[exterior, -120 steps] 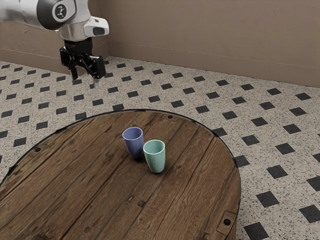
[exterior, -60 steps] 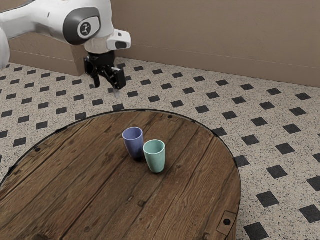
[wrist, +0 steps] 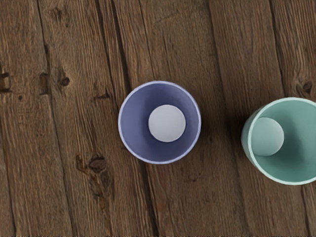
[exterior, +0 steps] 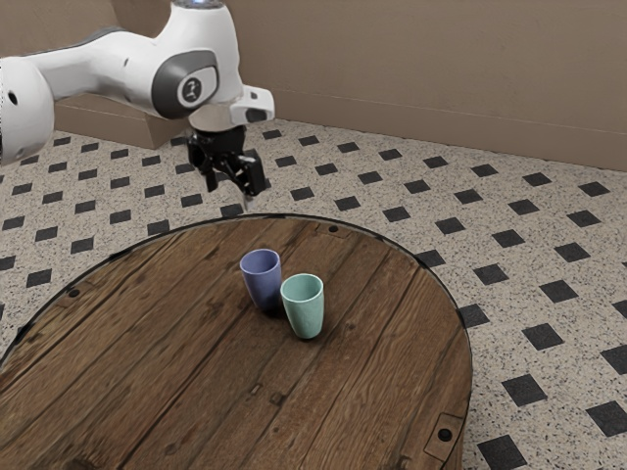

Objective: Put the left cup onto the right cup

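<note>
Two cups stand upright and close together near the middle of the round wooden table (exterior: pixel 147 362). The purple cup (exterior: pixel 261 278) is on the exterior view's left and the green cup (exterior: pixel 303 305) on its right. My gripper (exterior: pixel 235 191) hangs open and holds nothing, high above the table's far edge, up and behind the purple cup. In the wrist view I look straight down into the purple cup (wrist: pixel 159 122), which lies almost directly under my hand. The green cup (wrist: pixel 281 140) stands beside it, partly cut off at the frame's edge.
The table's dark metal rim (exterior: pixel 323 223) curves just below my gripper. Beyond it lies a tiled floor (exterior: pixel 470 196) and a brown wall (exterior: pixel 441 59). Bare planks surround both cups.
My arm has swung toward the exterior view's right and lower, from over the floor to above the table's far edge. Neither cup has moved.
</note>
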Robot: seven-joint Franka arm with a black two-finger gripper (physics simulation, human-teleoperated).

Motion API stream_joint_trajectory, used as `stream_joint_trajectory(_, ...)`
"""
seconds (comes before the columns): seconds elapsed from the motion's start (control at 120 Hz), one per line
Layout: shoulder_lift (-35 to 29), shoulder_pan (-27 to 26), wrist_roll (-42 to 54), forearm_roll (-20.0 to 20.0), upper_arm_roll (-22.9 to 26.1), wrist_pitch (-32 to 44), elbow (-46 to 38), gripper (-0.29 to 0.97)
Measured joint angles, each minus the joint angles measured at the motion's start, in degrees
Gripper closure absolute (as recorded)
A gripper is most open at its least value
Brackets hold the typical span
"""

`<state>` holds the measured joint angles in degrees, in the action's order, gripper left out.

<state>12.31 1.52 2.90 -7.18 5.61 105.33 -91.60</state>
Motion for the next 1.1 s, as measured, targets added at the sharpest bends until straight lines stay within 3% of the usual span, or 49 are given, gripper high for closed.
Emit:
stream_joint_trajectory(0.292,0.0,0.0,-1.7,0.3,1.4,3.9,-4.5,0.00)
stream_joint_trajectory(0.767,3.6,0.0,-4.3,0.1,3.0,7.5,-4.4,0.01)
stream_joint_trajectory(1.1,4.2,0.0,-5.1,0.0,3.0,8.4,-4.2,0.15)
